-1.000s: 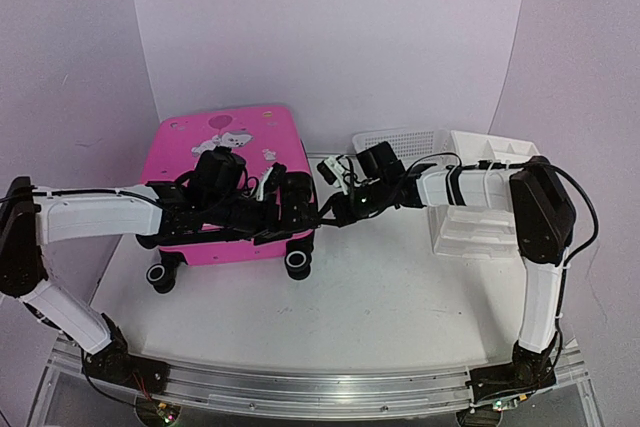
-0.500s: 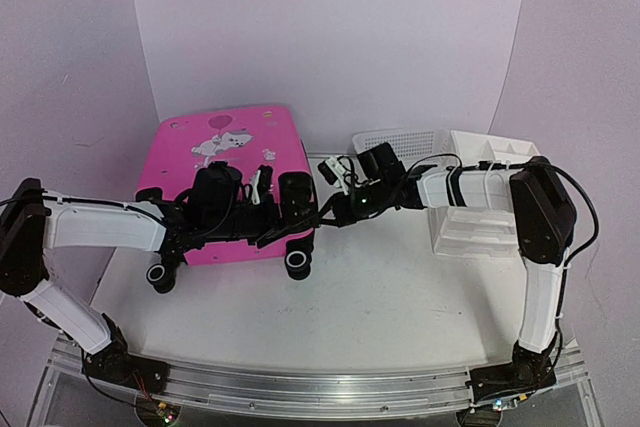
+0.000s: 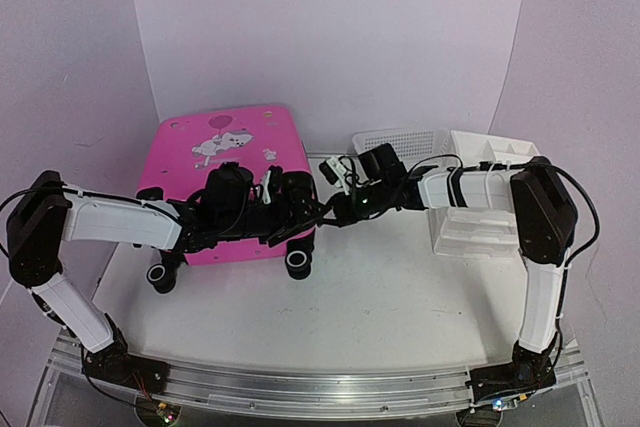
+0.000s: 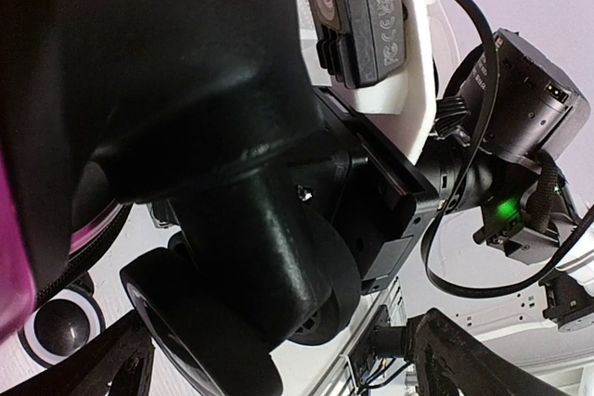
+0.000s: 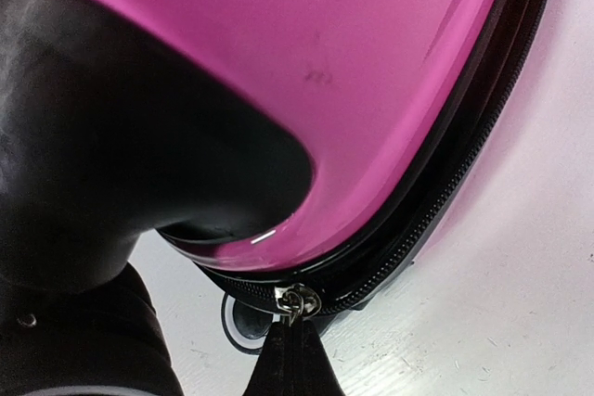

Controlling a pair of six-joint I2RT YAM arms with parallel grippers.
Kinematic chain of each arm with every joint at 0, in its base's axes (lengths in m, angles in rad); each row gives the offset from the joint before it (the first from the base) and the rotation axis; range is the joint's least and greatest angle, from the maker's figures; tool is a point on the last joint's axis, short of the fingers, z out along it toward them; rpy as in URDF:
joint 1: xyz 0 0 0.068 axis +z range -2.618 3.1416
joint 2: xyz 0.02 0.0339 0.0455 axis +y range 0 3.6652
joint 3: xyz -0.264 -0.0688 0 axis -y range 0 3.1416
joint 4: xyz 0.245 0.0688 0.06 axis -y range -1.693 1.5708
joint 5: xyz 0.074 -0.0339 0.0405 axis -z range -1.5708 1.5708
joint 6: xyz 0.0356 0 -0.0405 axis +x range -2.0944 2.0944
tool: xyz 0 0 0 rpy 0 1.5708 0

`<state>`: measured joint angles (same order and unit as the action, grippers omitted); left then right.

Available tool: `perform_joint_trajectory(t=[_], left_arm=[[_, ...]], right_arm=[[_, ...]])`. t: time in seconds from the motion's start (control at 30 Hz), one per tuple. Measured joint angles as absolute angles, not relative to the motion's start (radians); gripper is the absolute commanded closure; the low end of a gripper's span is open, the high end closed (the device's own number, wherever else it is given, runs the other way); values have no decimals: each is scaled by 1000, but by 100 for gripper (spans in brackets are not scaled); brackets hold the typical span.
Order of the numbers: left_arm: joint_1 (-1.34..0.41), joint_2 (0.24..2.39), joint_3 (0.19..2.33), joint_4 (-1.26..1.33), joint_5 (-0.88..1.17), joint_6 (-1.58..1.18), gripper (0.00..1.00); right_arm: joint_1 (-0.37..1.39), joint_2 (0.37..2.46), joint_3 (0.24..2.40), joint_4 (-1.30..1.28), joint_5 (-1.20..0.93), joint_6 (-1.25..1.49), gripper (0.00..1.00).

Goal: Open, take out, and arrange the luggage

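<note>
While it lies flat, luggage gleams pink.

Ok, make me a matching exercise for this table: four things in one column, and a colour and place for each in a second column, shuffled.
Things:
1. luggage
2. mesh basket
3. drawer organizer
4. zipper pull

Colour and place:
A. white, back middle of the table
B. silver, on a black zipper track
C. hot pink, left side of the table
D. white, far right of the table

Pairs: 1-C, 2-A, 3-D, 4-B
</note>
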<state>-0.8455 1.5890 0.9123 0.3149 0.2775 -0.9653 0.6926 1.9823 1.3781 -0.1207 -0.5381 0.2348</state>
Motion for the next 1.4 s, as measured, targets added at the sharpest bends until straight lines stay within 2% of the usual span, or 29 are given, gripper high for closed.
perform_joint_trajectory(t=[0.13,0.37,0.5,0.67,1.03,1.1,1.2,1.3,1.4], left_arm=[[-846,1587,912,313,275,-940,14],[-845,1559,912,278,263,-901,39],[-842,1539,912,279,266,-916,45],[-836,1509,912,253,254,-915,47],[-817,1454,950,41,270,-812,42],[-807,1454,960,15,290,-798,33],[-796,1454,965,-17,323,-776,12],[-792,1446,982,-94,334,-736,6],[-788,1402,1028,-283,297,-672,3]], right_arm=[[693,1973,1366,-112,-535,236,100],[716,1947,1308,-38,-499,279,100],[749,1923,1246,34,-412,318,100],[802,1882,1139,171,-269,339,100],[950,1883,977,498,-25,303,100],[961,1898,976,533,-11,303,100],[973,1932,975,599,-6,305,100],[982,1941,971,635,4,308,100],[986,1942,966,650,9,305,100]])
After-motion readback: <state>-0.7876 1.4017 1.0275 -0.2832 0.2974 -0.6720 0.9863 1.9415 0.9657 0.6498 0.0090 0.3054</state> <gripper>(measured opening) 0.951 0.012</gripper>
